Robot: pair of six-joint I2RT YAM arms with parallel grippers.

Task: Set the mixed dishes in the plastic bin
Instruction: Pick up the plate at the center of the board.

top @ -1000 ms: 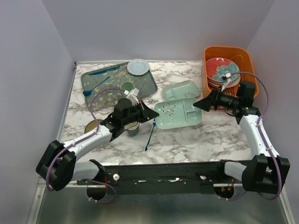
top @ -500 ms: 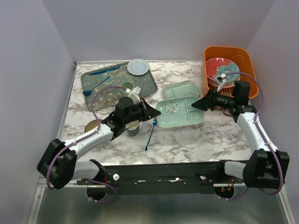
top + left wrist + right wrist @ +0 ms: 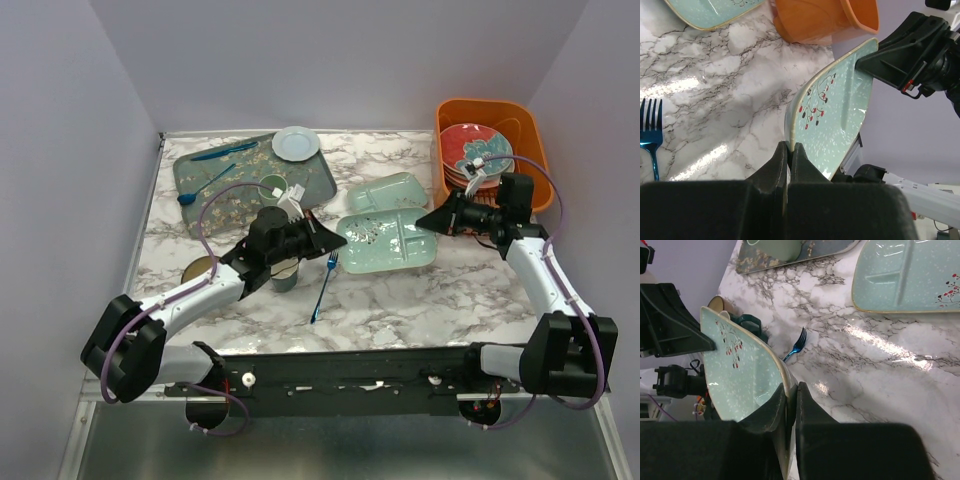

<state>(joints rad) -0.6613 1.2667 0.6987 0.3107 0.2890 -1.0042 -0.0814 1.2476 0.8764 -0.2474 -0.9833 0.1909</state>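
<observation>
Pose inward, facing each other | left fingers point(image 3: 774, 167) clamp divided dish point(image 3: 390, 243) | right fingers point(image 3: 809, 407) clamp its opposite rim

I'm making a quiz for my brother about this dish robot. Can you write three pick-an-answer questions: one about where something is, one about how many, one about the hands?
1. Where is the round red plate with the teal flower?
A. In the orange plastic bin
B. On the floral tray
C. Beside the blue fork

2. How many pale-green rectangular divided dishes?
A. One
B. Two
C. Four

3. What grips the nearer divided dish?
A. Nothing
B. Only one hand
C. Both hands

Answers:
1 A: it lies inside the bin.
2 B: one nearer, one farther back.
3 C: left hand and right hand pinch its opposite ends.
</observation>
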